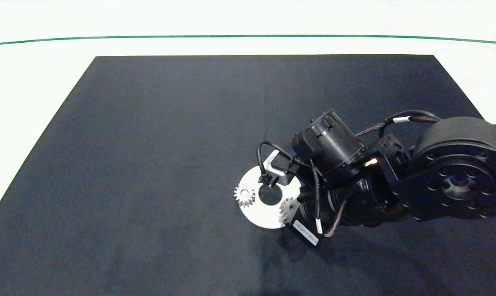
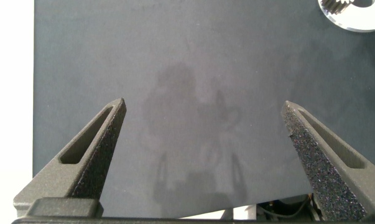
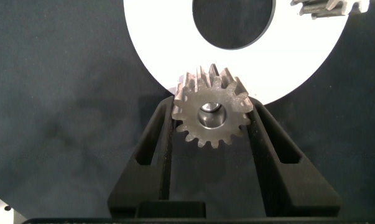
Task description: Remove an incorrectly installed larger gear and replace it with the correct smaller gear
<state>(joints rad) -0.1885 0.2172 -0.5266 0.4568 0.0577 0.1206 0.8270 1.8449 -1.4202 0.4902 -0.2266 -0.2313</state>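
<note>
Right gripper (image 3: 213,118) has its two fingers closed against the flanks of a small grey spur gear (image 3: 212,114), which sits on a peg at the near edge of the white disc (image 3: 156,56). Judging by this, the gear is being seated or lifted; next it needs a straight vertical move. A second gear (image 1: 244,195) sits on the disc's far side. Left gripper (image 2: 206,146) hovers wide open over the dark mat (image 2: 175,50), holding nothing.

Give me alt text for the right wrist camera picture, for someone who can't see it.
The right gripper has its two dark fingers closed on a grey metal spur gear at the edge of a white disc on the dark mat. A second gear shows partly at the disc's far side.
</note>
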